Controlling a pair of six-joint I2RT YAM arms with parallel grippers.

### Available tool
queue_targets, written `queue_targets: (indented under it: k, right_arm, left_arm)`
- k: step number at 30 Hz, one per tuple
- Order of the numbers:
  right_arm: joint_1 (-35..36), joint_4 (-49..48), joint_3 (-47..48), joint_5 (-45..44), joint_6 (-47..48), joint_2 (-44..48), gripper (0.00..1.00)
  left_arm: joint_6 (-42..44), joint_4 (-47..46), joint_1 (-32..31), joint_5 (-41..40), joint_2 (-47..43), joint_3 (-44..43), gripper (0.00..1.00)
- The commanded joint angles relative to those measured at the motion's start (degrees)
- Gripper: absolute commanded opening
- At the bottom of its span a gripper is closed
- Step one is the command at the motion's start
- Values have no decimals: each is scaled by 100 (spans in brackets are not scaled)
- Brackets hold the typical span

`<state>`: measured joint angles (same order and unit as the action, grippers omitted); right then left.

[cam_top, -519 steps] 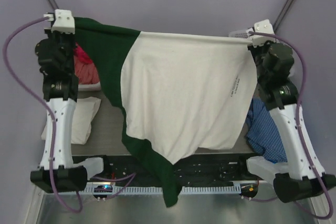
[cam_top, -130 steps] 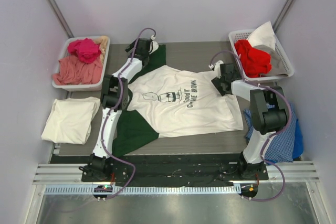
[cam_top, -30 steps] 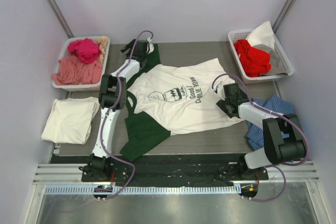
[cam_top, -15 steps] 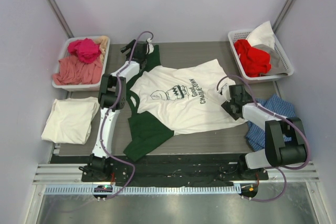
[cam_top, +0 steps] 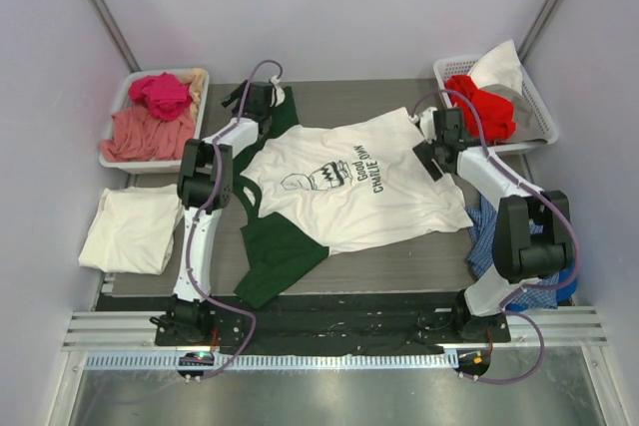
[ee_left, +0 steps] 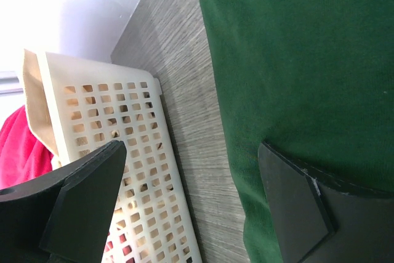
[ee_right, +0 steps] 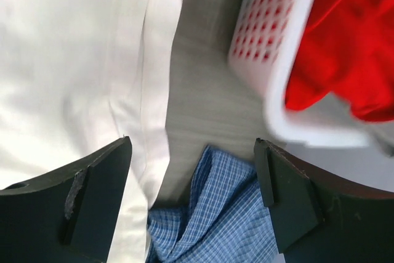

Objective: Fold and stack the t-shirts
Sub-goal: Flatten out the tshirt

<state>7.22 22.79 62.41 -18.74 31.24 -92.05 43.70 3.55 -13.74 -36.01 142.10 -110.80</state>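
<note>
Seen from above, the white Charlie Brown tee [cam_top: 344, 197] lies spread print-up in the middle of the worktop [cam_top: 379, 102]. Its dark green sleeves show at 7 and 11 o'clock. The folded cream tee [cam_top: 135, 228] sits at 9 o'clock. The left basket [cam_top: 140, 165] of pink garments [cam_top: 145, 127] is at 10 o'clock. The right basket [cam_top: 504, 150] with a red garment [cam_top: 484, 107] is at 2 o'clock, and the blue checked cloth [cam_top: 499, 236] at 4 o'clock.

In the left wrist view the left jaws are released and empty, one finger [ee_left: 301, 214] over green fabric, the other over the left basket.

In the right wrist view the right jaws are spread and empty. White tee fabric lies at 10 o'clock, checked cloth at 6 o'clock.
</note>
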Motion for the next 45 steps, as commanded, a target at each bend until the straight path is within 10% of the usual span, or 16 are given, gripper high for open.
queue_targets:
  k: [1, 14, 45]
  right_arm:
    - [121, -37, 1000, 143, -294, -539, 88]
    - [455, -494, 2915, 29, -426, -2790, 88]
    - [491, -327, 5931, 178, -716, -4839, 88]
  left_arm:
    - [-187, 286, -24, 94, -262, 138, 94]
    - [-169, 287, -173, -3, -262, 191, 94]
    - [-345, 260, -182, -11, -244, 305, 94]
